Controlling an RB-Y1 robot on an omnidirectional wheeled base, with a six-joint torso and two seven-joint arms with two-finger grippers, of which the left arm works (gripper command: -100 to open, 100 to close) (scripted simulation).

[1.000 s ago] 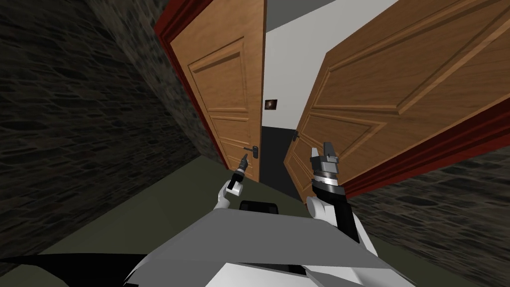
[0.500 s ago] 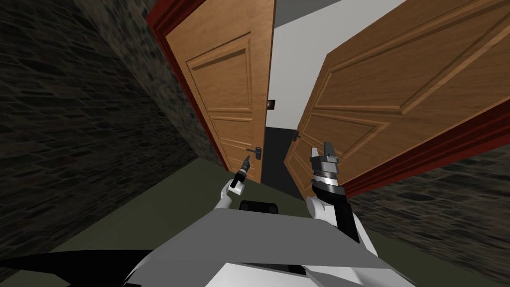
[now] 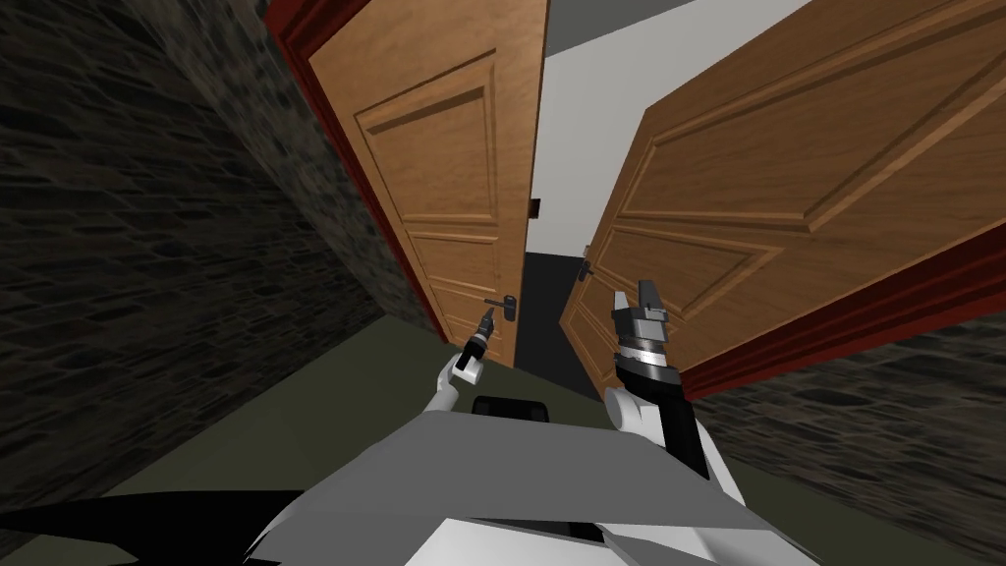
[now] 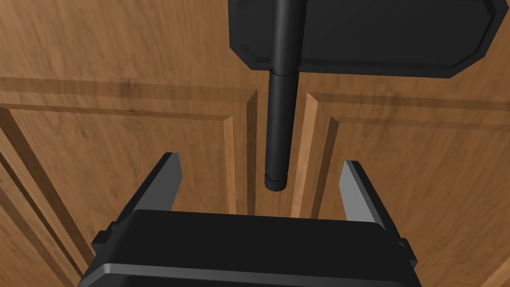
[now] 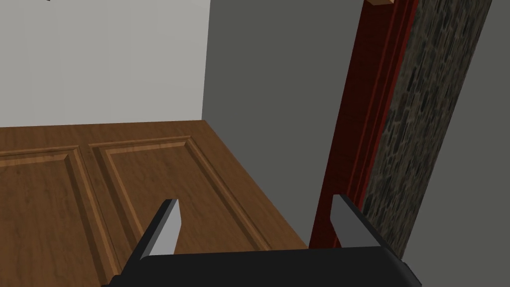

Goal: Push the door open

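Doors of brown panelled wood stand ahead as a pair, both leaves swung partly open inside a red frame (image 3: 346, 172), with dark stone wall (image 3: 147, 246) to either side and a dull green floor (image 3: 324, 393) below. The left door leaf (image 3: 442, 167) is the one the left arm is at. Its black lever handle (image 3: 503, 303) sits low on the leaf near the free edge, and the left end effector (image 3: 484, 316) is right at it. From the left wrist, the lever handle runs out from a black backplate (image 4: 378, 40). Its free end lies between the two fingers (image 4: 167, 174), which stand wide apart, clear of the handle's sides and gripping nothing. The grooved panels of the leaf lie close behind them. Whether the end effector's dark body touches the wood cannot be told. The right door leaf (image 3: 766, 187) stands on the other side of the gap and carries a second handle (image 3: 586, 270) near its inner edge. The right end effector (image 3: 634, 295) is raised just in front of that leaf's lower panels, its fingers spread wide and empty. Its wrist view looks across the leaf toward the red frame, a strip of stone wall and a plain grey wall (image 5: 269, 99). Between the two leaves a white wall (image 3: 580, 128) shows, with a dark strip (image 3: 540, 305) lower down.
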